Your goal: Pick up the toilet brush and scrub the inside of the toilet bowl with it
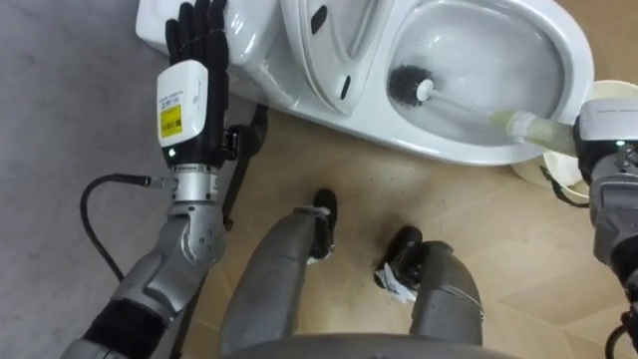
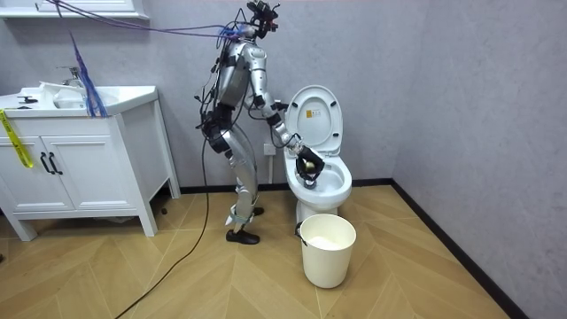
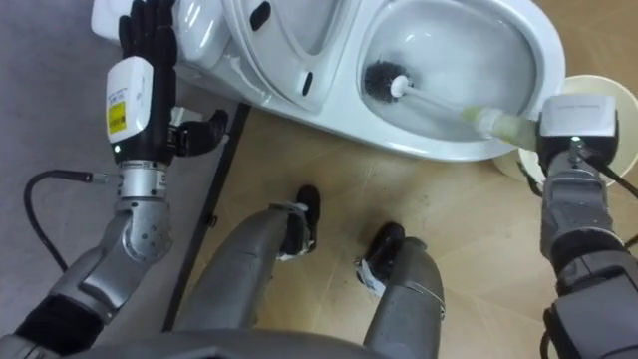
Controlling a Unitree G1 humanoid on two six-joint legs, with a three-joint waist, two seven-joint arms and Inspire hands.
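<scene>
One brush [image 1: 407,85] — bristles in the toilet bowl [image 1: 449,146] — handle meets right hand [image 1: 604,132].

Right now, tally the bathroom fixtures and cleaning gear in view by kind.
toilet: 1
toilet brush: 1
white bucket: 1
vanity cabinet: 1
Total: 4

No legible txt; yellow label [image 1: 171,121] on left hand [image 1: 202,88] unreadable.
</scene>
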